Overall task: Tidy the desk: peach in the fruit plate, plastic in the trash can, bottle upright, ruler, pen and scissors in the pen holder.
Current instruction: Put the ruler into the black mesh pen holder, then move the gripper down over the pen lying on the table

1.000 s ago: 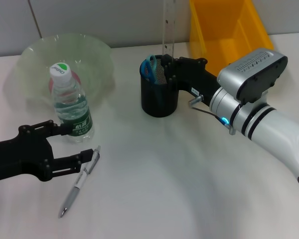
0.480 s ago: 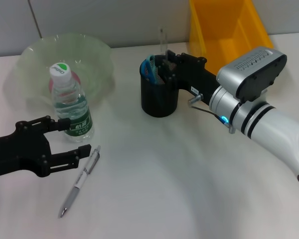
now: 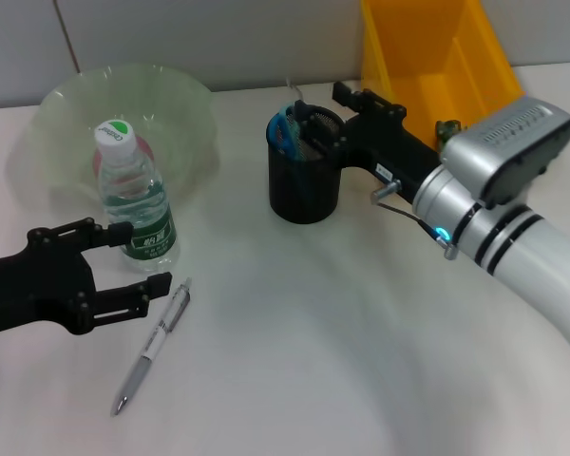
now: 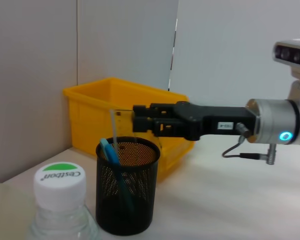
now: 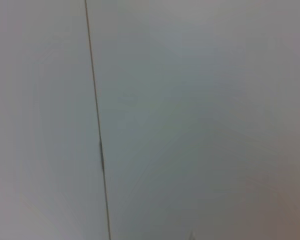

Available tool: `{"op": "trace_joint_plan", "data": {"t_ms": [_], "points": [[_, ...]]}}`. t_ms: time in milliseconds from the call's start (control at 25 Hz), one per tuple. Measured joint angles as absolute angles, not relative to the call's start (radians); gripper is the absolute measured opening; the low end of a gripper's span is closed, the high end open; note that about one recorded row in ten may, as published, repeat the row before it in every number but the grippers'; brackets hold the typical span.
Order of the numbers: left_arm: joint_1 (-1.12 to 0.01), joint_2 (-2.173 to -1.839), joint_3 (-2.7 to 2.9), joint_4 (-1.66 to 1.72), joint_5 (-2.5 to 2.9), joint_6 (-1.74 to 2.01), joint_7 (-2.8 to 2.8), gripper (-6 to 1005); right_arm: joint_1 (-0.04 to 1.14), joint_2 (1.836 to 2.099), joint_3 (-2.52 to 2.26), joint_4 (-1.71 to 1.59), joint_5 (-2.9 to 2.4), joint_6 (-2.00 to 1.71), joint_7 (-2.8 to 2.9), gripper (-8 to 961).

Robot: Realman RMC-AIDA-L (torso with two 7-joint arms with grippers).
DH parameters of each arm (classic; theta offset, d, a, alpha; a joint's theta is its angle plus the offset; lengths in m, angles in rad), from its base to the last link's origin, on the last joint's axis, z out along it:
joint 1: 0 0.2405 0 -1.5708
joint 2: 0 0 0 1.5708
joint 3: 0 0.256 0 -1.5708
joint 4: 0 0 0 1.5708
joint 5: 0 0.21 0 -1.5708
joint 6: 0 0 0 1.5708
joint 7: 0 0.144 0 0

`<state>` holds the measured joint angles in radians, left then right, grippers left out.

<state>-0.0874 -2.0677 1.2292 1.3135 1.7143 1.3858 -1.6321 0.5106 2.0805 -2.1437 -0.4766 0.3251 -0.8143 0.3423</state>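
One item, the pen [image 3: 154, 342], is judged to be left outside the pen holder [image 3: 304, 182]; it lies flat on the table [image 3: 313, 361], tip toward the robot, just in front of the upright bottle [image 3: 133, 199]. The scissors [image 3: 285, 129] and the clear ruler [image 4: 114, 131] are seen standing inside the holder, the ruler leaning against its rim. The peach cannot be made out clearly behind the bottle, in the fruit plate [image 3: 171, 95].

The left gripper [image 3: 133, 268] is held well above the table beside the pen, its fingers [image 3: 123, 302] spread apart and holding nothing, one close to the pen's clip end. The right gripper [image 3: 340, 112] is poised just above the holder's rim; its fingers appear parted and empty, the ruler being free of them.

For the pen to be taken well, the left fingers should be lowered astride the barrel near its middle and across its length, so that it cannot roll away. The bottle should be kept clear of the nearer finger. The right arm should be drawn away before the pen is carried to the holder.
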Motion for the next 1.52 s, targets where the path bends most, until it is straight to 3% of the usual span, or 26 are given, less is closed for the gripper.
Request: {"op": "trace_joint_plan", "data": {"t_ms": [80, 360, 520, 880, 1040, 1360, 1520], "points": [[-0.091, -2.068, 1.225, 1.31, 1.714, 1.388, -1.633, 804, 0.478, 2.08, -2.13, -0.477, 0.325, -0.863, 0.343, 551], [-0.095, -2.064, 1.224, 1.31, 1.72, 1.392, -1.642, 802, 0.393, 2.074, -2.073, -0.474, 0.276, -1.044, 0.378, 652], [-0.101, -2.061, 1.224, 1.314, 1.735, 1.405, -1.668, 803, 0.33, 2.058, -1.936, -0.473, 0.025, -1.192, 0.534, 652], [-0.157, -2.068, 1.263, 1.387, 1.922, 1.401, -1.938, 803, 0.276, 1.992, -1.473, -0.468, -0.631, -1.456, 0.923, 651], [-0.162, -2.068, 1.286, 1.409, 1.956, 1.399, -1.991, 804, 0.272, 1.981, -1.365, -0.472, -0.792, -1.496, 0.988, 652], [-0.191, -2.069, 1.37, 1.45, 2.058, 1.389, -2.137, 802, 0.303, 1.917, -1.061, -0.53, -1.401, -1.61, 1.225, 652], [-0.213, -2.069, 1.416, 1.459, 2.133, 1.368, -2.211, 803, 0.32, 1.911, -1.014, -0.59, -1.561, -1.646, 1.301, 651]]}}
